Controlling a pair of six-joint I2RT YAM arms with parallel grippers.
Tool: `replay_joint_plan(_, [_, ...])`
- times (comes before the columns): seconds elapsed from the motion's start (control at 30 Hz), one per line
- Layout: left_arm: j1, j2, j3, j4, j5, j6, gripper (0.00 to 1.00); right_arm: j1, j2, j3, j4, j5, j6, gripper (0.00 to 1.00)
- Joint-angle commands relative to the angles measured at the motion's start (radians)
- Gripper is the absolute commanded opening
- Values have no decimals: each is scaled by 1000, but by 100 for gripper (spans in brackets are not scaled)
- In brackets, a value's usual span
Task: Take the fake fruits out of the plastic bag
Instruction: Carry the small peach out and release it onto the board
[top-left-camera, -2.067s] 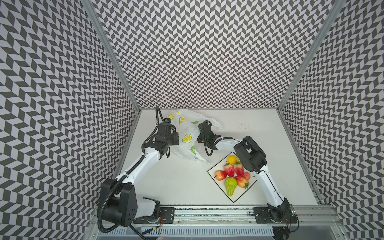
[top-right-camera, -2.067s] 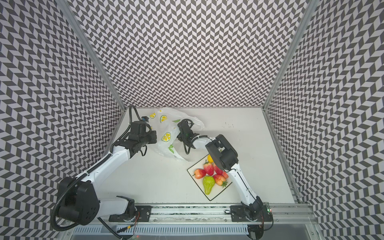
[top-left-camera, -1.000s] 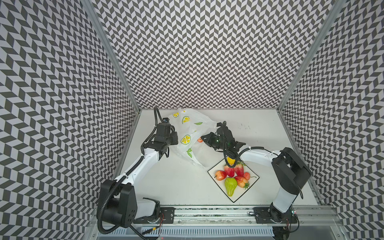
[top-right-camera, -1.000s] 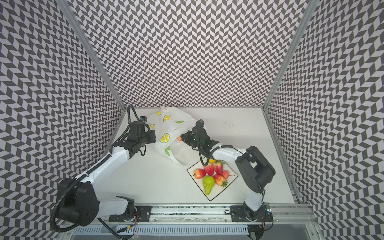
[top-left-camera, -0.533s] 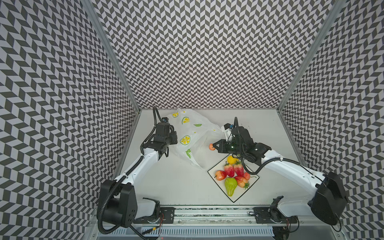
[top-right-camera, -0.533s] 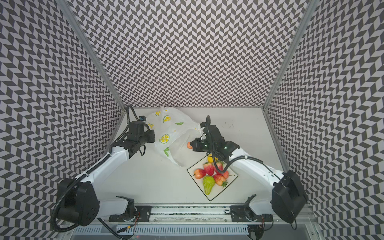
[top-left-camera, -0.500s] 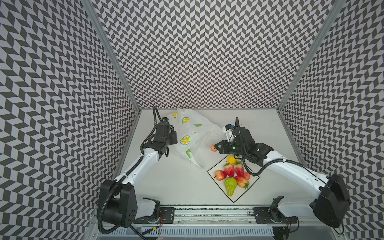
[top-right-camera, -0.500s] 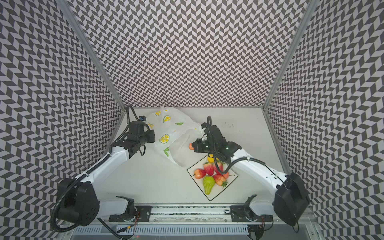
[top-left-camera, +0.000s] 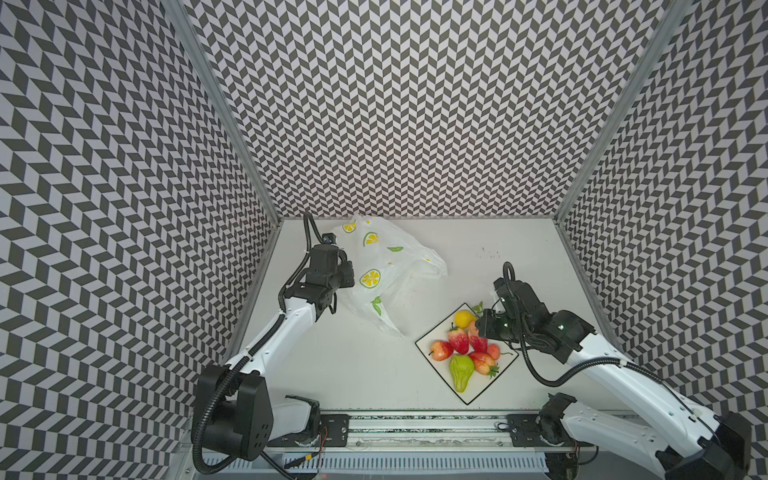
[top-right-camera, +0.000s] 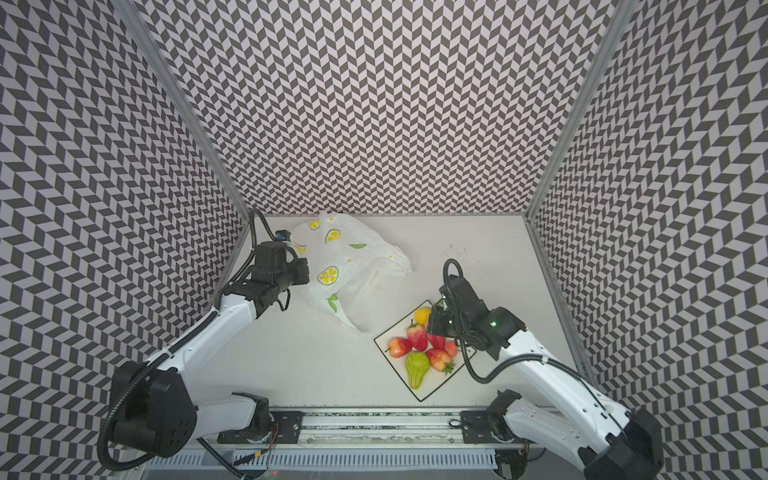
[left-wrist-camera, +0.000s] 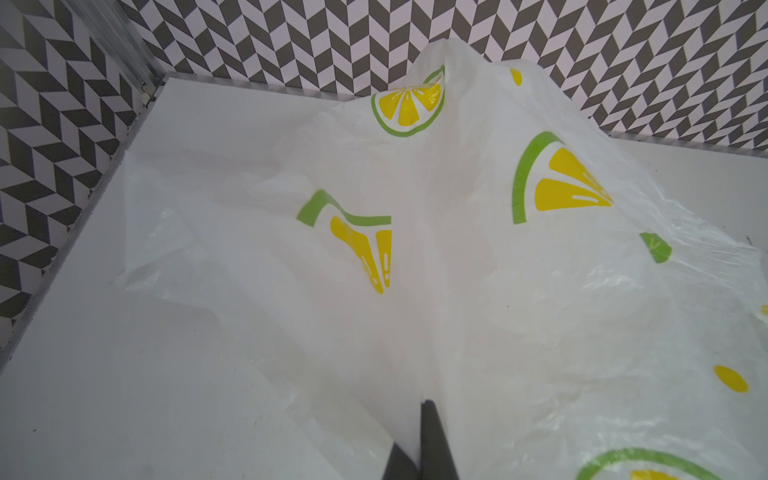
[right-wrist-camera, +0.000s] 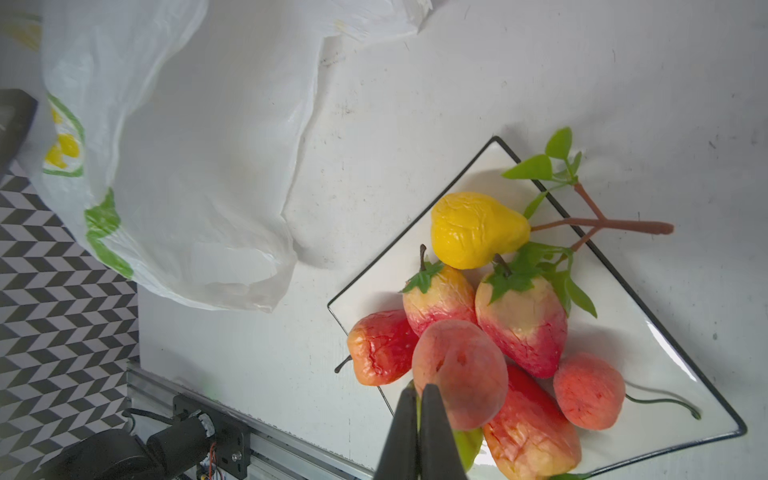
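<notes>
Right wrist: fake fruits (right-wrist-camera: 519, 324) on plate (right-wrist-camera: 656, 332)

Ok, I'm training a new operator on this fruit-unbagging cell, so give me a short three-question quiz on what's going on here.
1. True or false: the left gripper is open.
2. The pear on the plate is: A) green B) purple C) blue
3. What does the right gripper hold above the plate?

Key: 1 false, it is shut, pinching the plastic bag; 2 A; 3 a small round fruit.
</notes>
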Motion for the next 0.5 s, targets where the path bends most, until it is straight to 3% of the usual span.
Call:
replay_joint_plan(0.0, [-2, -24, -5, 20, -2, -4, 0, -10, -13, -24, 8, -25, 26, 0])
replay_joint_plan(0.27, [-3, -20, -5, 20, 11, 7, 0, -51, 2, -119, 121, -90, 46, 0])
replay_joint_plan(0.37, [-3, -17, -2, 11, 11, 18, 0, -63, 18, -133, 134, -85, 39, 7])
replay_joint_plan(0.47, [-2, -10, 1, 8, 10, 28, 0, -69, 31, -117, 112, -72, 24, 24])
